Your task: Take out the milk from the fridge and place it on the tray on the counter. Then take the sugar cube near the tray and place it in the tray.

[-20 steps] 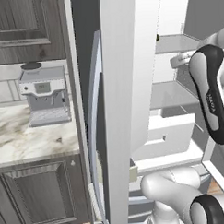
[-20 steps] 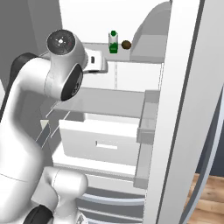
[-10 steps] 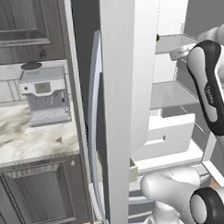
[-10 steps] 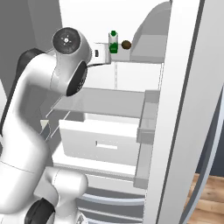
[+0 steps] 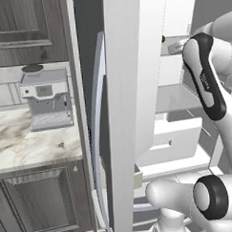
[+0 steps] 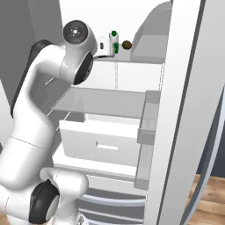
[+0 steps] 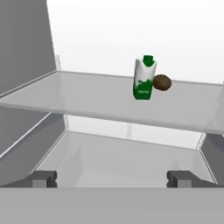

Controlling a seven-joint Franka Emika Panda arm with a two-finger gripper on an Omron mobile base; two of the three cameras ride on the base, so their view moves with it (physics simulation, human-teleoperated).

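Note:
The milk (image 7: 143, 78), a small carton with a green lower part and a white top, stands upright on the upper shelf of the open fridge (image 6: 132, 99). In the right base view the milk (image 6: 115, 40) is just beyond my hand. My gripper (image 7: 111, 179) is open, with its fingertips (image 7: 43, 178) wide apart and nothing between them. It points at the carton from in front of the shelf edge, a little below carton height and short of it. In the right base view my gripper (image 6: 108, 47) is level with that upper shelf.
A small brown round thing (image 7: 162, 82) lies just right of the carton, close to it. Below are a glass shelf (image 6: 110, 100) and a white drawer (image 6: 101, 143). The fridge door (image 5: 131, 88) with its silver handle (image 5: 101, 114) stands open beside the counter (image 5: 28, 148), which carries a coffee machine (image 5: 45, 99).
The arm has lifted and reached further into the fridge, bringing the hand up to the top shelf and closer to the carton. The jaws stayed open.

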